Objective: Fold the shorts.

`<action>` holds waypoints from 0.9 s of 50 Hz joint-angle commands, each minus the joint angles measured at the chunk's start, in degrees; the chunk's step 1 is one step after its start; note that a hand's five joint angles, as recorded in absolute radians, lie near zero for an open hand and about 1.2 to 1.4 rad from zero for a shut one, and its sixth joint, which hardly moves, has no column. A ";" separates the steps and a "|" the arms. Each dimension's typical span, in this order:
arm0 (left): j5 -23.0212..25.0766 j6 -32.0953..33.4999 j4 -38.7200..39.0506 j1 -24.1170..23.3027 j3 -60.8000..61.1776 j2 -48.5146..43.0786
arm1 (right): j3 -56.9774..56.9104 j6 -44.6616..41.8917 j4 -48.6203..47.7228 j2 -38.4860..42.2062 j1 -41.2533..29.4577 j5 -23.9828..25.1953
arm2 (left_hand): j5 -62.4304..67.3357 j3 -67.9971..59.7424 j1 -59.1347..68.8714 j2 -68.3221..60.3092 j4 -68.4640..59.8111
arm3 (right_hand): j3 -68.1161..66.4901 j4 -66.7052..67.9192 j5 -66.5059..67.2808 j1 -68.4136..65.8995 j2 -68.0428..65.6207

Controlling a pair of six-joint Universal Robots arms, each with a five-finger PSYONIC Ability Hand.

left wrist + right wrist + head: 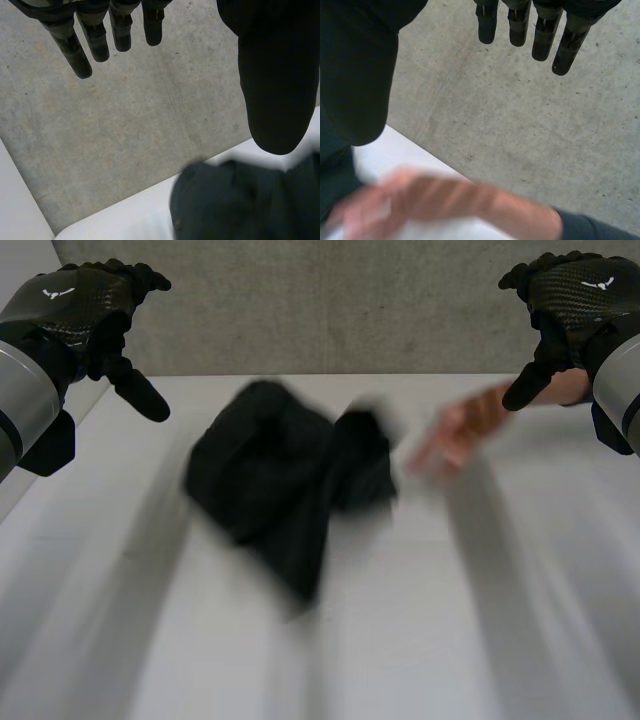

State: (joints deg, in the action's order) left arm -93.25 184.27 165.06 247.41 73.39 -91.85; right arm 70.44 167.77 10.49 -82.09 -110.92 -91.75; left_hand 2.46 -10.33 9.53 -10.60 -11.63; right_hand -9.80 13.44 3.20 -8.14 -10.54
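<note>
Head view shows shorts point(285, 490), person's hand point(455, 435) indistinctly.

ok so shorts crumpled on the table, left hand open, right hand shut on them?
No: the right hand is open too, holding nothing, per the right wrist view. The shorts are crumpled on the table and the left hand is open.

The right hand point(355, 75), fingers point(520, 27) straight, hangs above a person's hand point(415, 200).
</note>
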 commanded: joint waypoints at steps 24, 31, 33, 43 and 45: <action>-0.44 5.04 -0.35 0.09 -0.79 -7.20 | 1.62 -8.23 2.86 2.29 -1.05 9.65 | -1.91 -0.22 1.02 0.05 1.08 | -0.20 -3.44 -3.20 -1.86 0.54; -3.33 12.43 -1.41 -3.50 1.66 -14.23 | 5.31 -21.50 7.70 6.33 -5.00 12.92 | 0.44 -2.58 3.38 -2.31 -1.28 | -0.20 -3.44 -3.20 -1.86 0.54; -6.83 12.52 -1.23 -6.74 3.07 -16.42 | 5.76 -22.48 7.53 7.73 -6.24 12.83 | 0.44 -2.58 3.38 -2.31 -1.28 | -0.20 -3.44 -3.20 -1.86 0.54; -16.61 12.16 5.70 -10.90 10.19 -23.55 | 10.14 -22.13 1.74 11.78 -6.42 12.30 | 3.30 -5.43 6.23 -5.16 -4.13 | -0.20 -3.44 -3.20 -1.86 0.54; -16.87 12.16 7.72 -10.90 10.55 -26.10 | 10.94 -22.13 0.50 12.04 -6.33 12.30 | 4.48 -6.61 7.41 -6.34 -5.31 | -0.20 -3.44 -3.20 -1.86 0.54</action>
State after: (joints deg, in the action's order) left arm -107.57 196.79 167.11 237.19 80.93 -112.24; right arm 78.43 145.05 15.65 -71.36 -117.44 -79.18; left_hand 2.68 -11.39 11.57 -11.50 -11.93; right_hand -9.80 13.44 3.22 -8.14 -10.54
